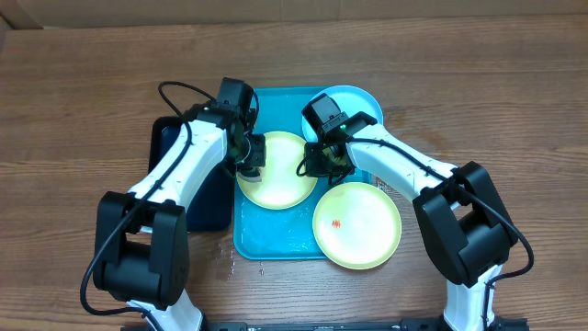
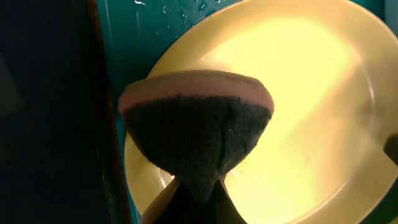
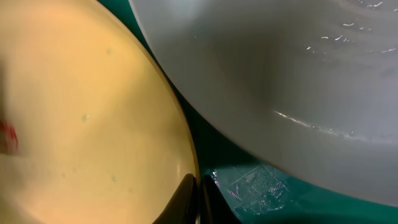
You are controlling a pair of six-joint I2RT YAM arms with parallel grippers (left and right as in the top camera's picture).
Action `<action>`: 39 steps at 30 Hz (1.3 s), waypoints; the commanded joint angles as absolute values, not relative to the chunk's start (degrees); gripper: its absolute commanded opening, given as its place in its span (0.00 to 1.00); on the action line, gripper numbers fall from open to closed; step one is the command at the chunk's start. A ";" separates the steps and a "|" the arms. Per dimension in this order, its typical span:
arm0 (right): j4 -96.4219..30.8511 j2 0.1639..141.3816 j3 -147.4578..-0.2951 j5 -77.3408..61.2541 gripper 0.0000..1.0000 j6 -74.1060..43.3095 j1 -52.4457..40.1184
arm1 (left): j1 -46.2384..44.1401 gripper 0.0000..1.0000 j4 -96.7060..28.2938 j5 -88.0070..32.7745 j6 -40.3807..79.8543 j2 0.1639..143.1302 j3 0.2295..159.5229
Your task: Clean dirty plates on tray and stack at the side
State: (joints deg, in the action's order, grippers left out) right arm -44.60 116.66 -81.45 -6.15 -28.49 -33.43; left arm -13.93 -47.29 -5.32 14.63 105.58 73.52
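Since the wet-looking tray (image 1: pixel 276 246) offers little friction, main hazard: scrubbing force could slide the yellow-green plate (image 1: pixel 280 184) out of the right gripper (image 3: pixel 198 198), whose jaws are pinched shut on its rim. Left gripper (image 2: pixel 189 202): closed on a sponge (image 2: pixel 196 134), plate directly beneath. Clearances: light blue plate (image 1: pixel 364 99) near the right fingers; tray rim and black tray (image 1: pixel 207 198) close outboard of the left gripper; both grippers near each other across the plate.

Bright glare on plate (image 2: pixel 311 93); blurry, dim wrist views.
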 commanded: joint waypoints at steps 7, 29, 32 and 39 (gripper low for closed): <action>-44.31 116.81 -81.43 -6.55 0.04 -28.53 -33.76 | -15.57 0.04 -42.59 -4.45 15.49 106.52 69.01; -44.25 116.81 -81.43 -6.55 0.04 -28.53 -33.76 | -15.57 0.04 -42.11 -13.65 14.55 113.89 69.01; -44.25 116.81 -81.43 -6.55 0.04 -28.53 -33.76 | -15.53 0.04 -42.11 -18.39 14.11 113.86 69.21; -44.27 116.81 -81.43 -6.55 0.04 -28.53 -33.76 | -15.33 0.04 -44.77 -23.77 12.86 113.30 73.93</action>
